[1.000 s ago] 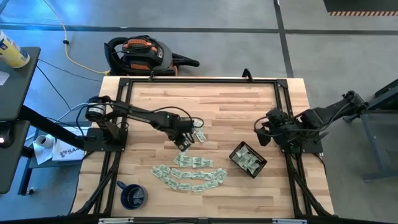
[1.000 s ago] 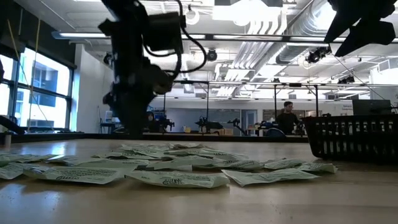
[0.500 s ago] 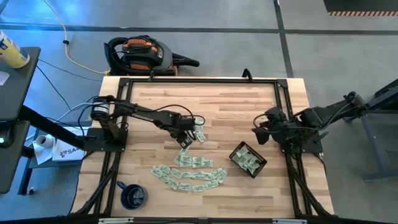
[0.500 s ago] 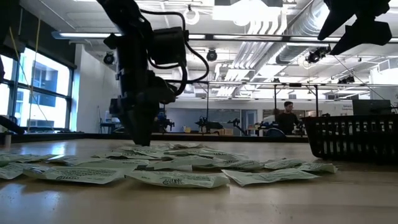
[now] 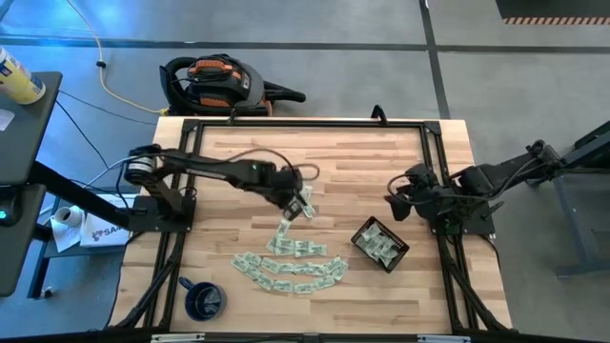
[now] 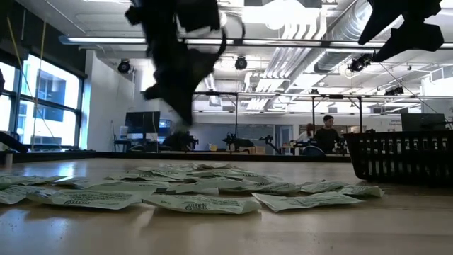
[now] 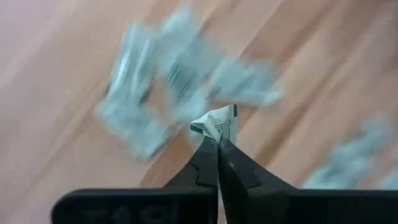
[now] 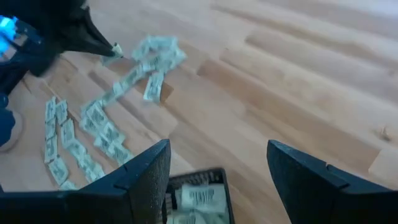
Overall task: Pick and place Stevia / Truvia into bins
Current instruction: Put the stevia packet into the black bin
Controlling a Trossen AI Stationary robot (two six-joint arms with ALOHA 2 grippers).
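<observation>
Many pale green and white Stevia sachets lie flat in a loose band on the wooden table, with a smaller cluster farther back. My left gripper hangs above that cluster, shut on one sachet; the right wrist view shows it too. The black bin stands right of the band with several sachets inside. My right gripper waits open above the table's right side, just behind the bin. My left gripper pinches one sachet by its edge, at the very ends of its two fingers. The fingers slant steeply down from the table's left. The sachet sticks out beyond the tips, crumpled, lifted clear of the table.
A dark blue mug stands at the near left corner. A black frame runs round the table top. The bin's mesh wall rises at the right in the low view. Bare wood lies between the sachets and the far edge.
My left gripper dipped to the sachets behind the band, then rose well clear of the table and shifted a little toward the far right. My right arm has kept still.
</observation>
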